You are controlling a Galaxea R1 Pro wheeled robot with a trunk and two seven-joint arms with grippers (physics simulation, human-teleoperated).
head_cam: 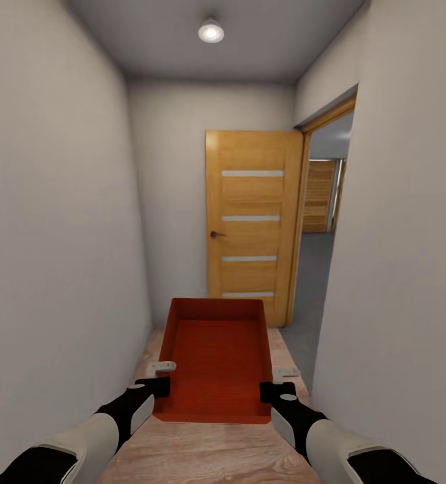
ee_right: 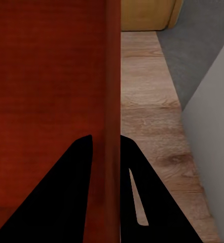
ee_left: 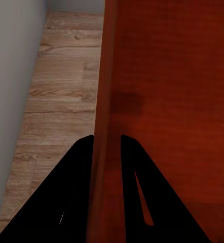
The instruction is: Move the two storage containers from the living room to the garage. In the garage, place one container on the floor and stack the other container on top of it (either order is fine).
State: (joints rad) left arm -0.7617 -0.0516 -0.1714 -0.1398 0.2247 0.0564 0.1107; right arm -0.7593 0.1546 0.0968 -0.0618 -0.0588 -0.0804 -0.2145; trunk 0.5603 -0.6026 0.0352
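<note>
Container: orange-red storage container (head_cam: 217, 359), open top, no lid, held level above wood-plank floor (head_cam: 202, 454), centred in narrow hallway, between both arms.
Left grip: left gripper (ee_left: 106, 144) clamped on container's left wall near the near corner; one finger outside, one finger inside, wall pinched between.
Right grip: right gripper (ee_right: 106, 143) clamped likewise on right wall; fingers astride the wall.
Floor: light planks below; grey flooring (head_cam: 310, 289) through opening at right.
Walls: plain white on both sides, close in.
Door: wooden door (head_cam: 253, 225) ahead, swung open against far wall, four pale strips, dark handle.
Ceiling: round light (head_cam: 210, 30) lit.
</note>
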